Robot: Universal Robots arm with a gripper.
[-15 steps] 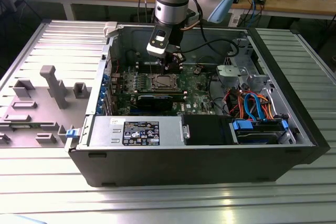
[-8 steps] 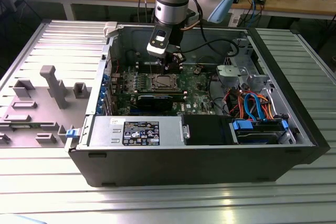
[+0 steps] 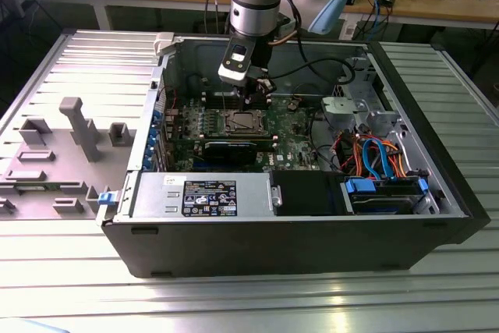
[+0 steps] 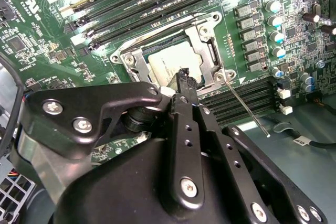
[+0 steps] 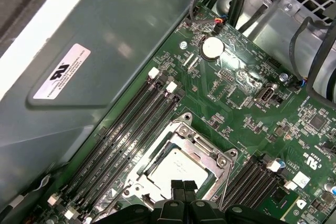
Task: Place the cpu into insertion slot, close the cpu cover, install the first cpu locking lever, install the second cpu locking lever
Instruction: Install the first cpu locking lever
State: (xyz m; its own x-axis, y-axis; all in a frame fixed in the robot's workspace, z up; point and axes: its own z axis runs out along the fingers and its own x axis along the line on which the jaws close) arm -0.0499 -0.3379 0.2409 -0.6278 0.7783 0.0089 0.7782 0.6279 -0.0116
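Open case (image 3: 296, 247) holding board (image 3: 300, 132), power supply (image 3: 210, 196), card (image 3: 234, 148) and cables (image 3: 374, 154). In slot (image 3: 238, 122) on the board, cpu (image 4: 173, 59), with cover (image 4: 207, 38) lying flat around it. Hovering just above the cpu's edge, gripper (image 5: 184, 186), fingers pressed together with nothing between. Beside the slot, one lever (image 4: 247, 108) sticking out over the memory slots (image 4: 247, 98).

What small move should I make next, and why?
Probably shift the gripper, jaws shut, over to the locking lever and press it down: the cpu already sits under the lowered cpu cover, and that lever sticks out unlatched.
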